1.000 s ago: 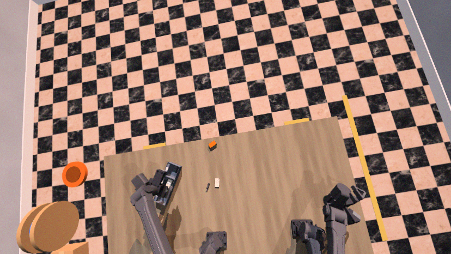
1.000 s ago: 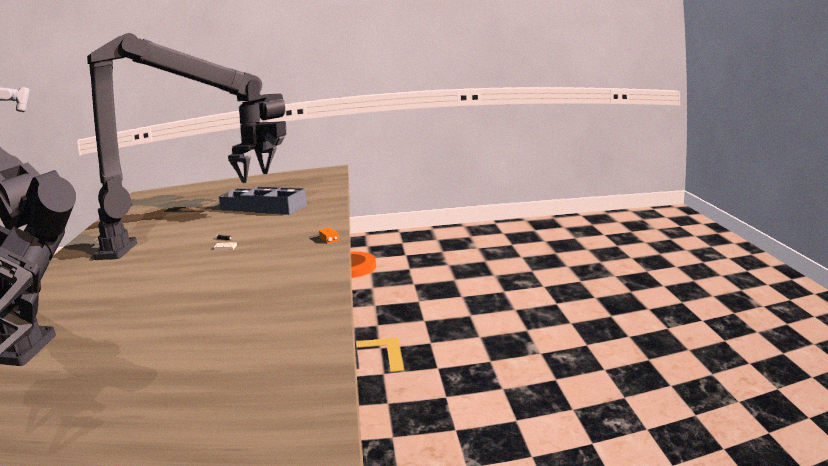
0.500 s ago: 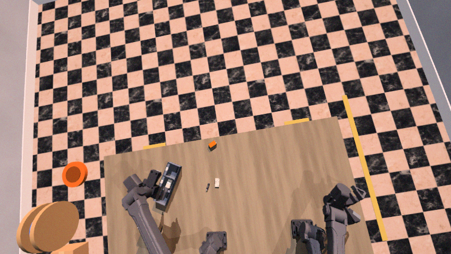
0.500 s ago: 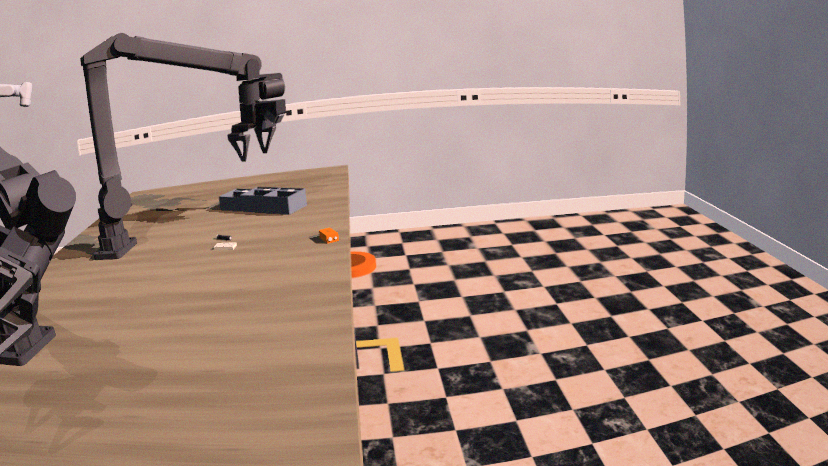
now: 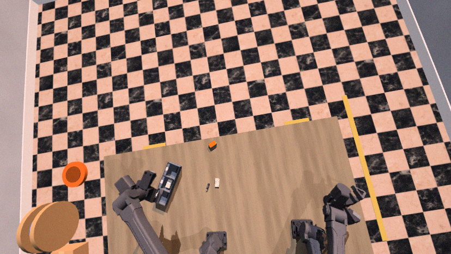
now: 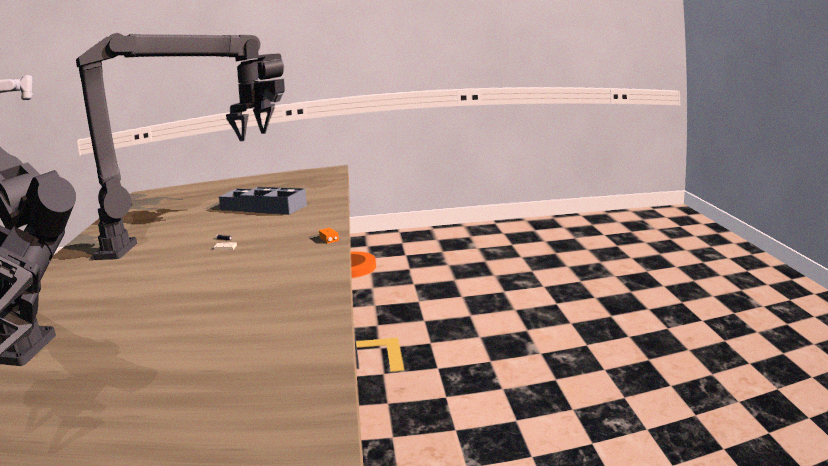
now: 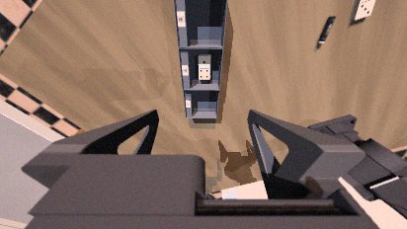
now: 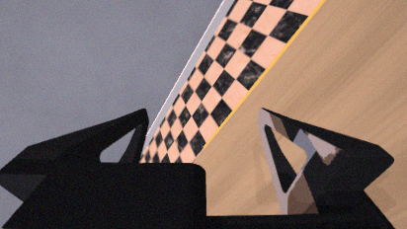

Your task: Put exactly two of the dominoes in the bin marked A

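A long grey bin (image 5: 163, 204) (image 6: 260, 203) (image 7: 183, 49) with three compartments lies on the wooden table (image 5: 268, 164). One white domino (image 5: 168, 183) (image 7: 204, 67) lies flat in its middle compartment. The wall labels are too small to read. A second white domino (image 5: 217, 182) (image 6: 224, 246) (image 7: 365, 8) lies on the table beside a small black piece (image 5: 207, 186) (image 6: 223, 236) (image 7: 325, 30). My left gripper (image 6: 250, 124) (image 7: 203, 114) is open and empty, high above the bin's near end. My right gripper (image 8: 203, 114) (image 5: 358, 190) is open and empty over the table's right edge.
An orange block (image 5: 212, 144) (image 6: 328, 235) sits near the table's edge. An orange disc (image 5: 74, 174) (image 6: 362, 263) and round wooden pieces (image 5: 47, 227) lie on the checkered floor. Yellow tape (image 5: 363, 164) marks the floor beside the table.
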### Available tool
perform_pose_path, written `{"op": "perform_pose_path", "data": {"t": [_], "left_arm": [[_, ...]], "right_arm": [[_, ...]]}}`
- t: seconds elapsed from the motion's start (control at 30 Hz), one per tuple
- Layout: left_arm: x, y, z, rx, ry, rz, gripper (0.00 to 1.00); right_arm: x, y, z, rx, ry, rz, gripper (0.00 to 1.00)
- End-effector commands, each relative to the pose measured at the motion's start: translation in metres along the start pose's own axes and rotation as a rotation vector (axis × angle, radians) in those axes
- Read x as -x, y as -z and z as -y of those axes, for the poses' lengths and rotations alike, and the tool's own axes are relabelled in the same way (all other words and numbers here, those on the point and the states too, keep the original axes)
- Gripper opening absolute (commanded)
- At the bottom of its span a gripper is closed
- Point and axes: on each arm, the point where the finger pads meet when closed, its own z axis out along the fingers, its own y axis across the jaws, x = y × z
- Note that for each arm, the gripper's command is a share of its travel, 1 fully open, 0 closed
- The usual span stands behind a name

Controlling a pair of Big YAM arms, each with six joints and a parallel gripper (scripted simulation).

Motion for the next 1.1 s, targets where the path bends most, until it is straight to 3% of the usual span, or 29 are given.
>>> {"op": "perform_pose_path", "data": {"t": [0.0,1.07], "left_arm": [[0.006,0.0404,-0.0095,0.052,-0.003,0.025,1.0],[0.0074,0.041,-0.0107,0.039,-0.003,0.019,1.0]], "right_arm": [[0.0023,-0.0008,-0.0029,0.0,-0.009,0.006,1.0],[0.0023,-0.0008,-0.0029,0.0,-0.009,0.006,1.0]]}}
